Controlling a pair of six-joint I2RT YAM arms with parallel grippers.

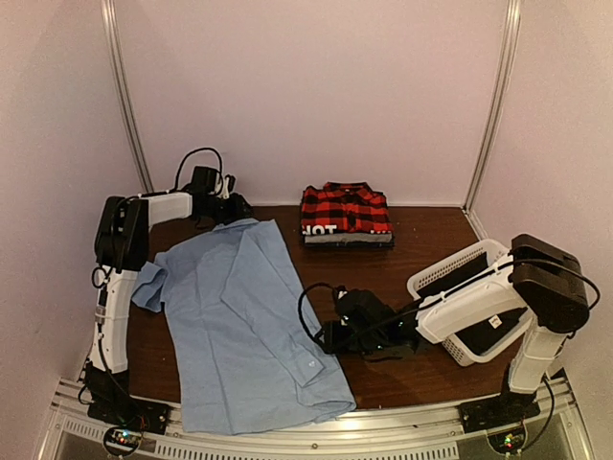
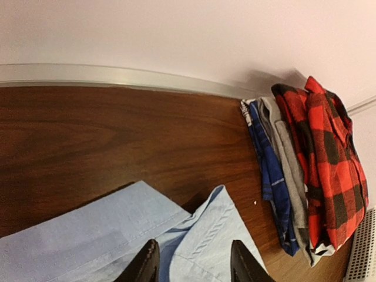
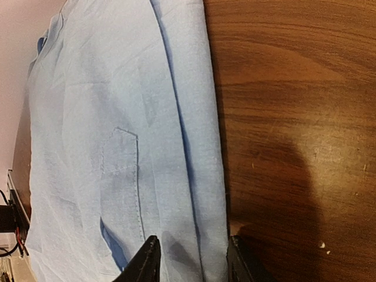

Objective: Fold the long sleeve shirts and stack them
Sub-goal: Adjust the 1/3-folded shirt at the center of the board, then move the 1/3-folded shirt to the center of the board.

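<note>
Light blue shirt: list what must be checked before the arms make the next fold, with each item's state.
1. The left gripper is open above the far edge of the light blue shirt: ok.
2. The right gripper is open above the shirt's right edge: ok.
3. Cloth lies low enough between either pair of jaws to be seized: cannot tell, since both wrist views cut off there.
4. The shirt lies smooth: not ok. It bunches at its left edge, by the left arm.
5. The red-and-black plaid shirt sits folded on top of the pile, apart from the blue one: ok.
6. The white basket is apart from the shirt: ok.
</note>
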